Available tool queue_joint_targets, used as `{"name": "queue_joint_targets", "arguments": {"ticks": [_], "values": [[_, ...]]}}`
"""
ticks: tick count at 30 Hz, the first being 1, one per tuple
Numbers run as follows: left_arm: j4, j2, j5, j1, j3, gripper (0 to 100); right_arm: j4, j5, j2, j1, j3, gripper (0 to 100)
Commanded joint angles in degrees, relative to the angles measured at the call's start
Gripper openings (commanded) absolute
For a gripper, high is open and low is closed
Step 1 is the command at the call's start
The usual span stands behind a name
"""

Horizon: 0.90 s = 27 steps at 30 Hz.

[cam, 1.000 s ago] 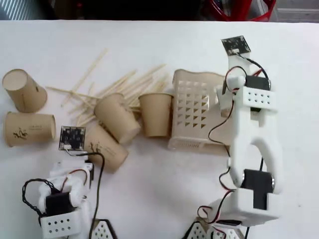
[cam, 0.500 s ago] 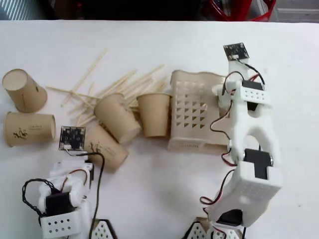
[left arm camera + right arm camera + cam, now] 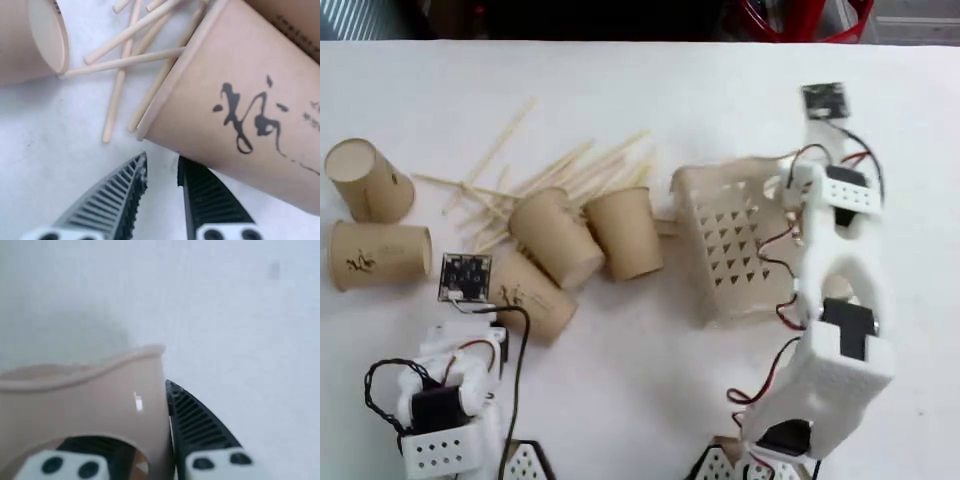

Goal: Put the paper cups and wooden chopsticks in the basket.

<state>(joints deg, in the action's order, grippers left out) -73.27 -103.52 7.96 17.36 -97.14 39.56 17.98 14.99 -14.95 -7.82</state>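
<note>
- The right pincer point(image 3: 788, 192) is closed on the rim of the basket point(image 3: 735, 250), at its far right corner.
- The basket sits crooked on the right part of the counter point(image 3: 650, 90).
- The left pincer point(image 3: 161, 167) is a little open and holds nothing, just beside a lying paper cup point(image 3: 240, 100).
- The other paper cups point(image 3: 625, 230) and the wooden chopsticks point(image 3: 550, 170) lie left of the basket.

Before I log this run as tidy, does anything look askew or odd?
Yes: the basket lies skewed, seemingly on its side, its rim held by the right gripper. Paper cups lie toppled among scattered chopsticks.
</note>
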Motion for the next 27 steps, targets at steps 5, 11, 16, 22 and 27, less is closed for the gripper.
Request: {"name": "queue_joint_targets", "arguments": {"ticks": [5, 11, 16, 22, 27], "values": [[-0.2, -0.3, -0.4, 0.5, 0.1, 12, -0.1, -6.6, -22.3, -5.0, 0.0, 1.6], [-0.2, -0.3, -0.4, 0.5, 0.1, 12, -5.1, -6.8, -43.9, -5.0, -11.6, 1.6], [-0.2, -0.3, -0.4, 0.5, 0.1, 12, -14.8, -6.8, -68.8, -5.0, -33.5, 1.6], [-0.2, -0.3, -0.4, 0.5, 0.1, 12, -21.8, -13.0, -93.0, -3.9, -52.7, 1.6], [-0.2, -0.3, -0.4, 0.5, 0.1, 12, -29.1, -23.1, -98.5, -3.5, -62.2, 1.6]]}}
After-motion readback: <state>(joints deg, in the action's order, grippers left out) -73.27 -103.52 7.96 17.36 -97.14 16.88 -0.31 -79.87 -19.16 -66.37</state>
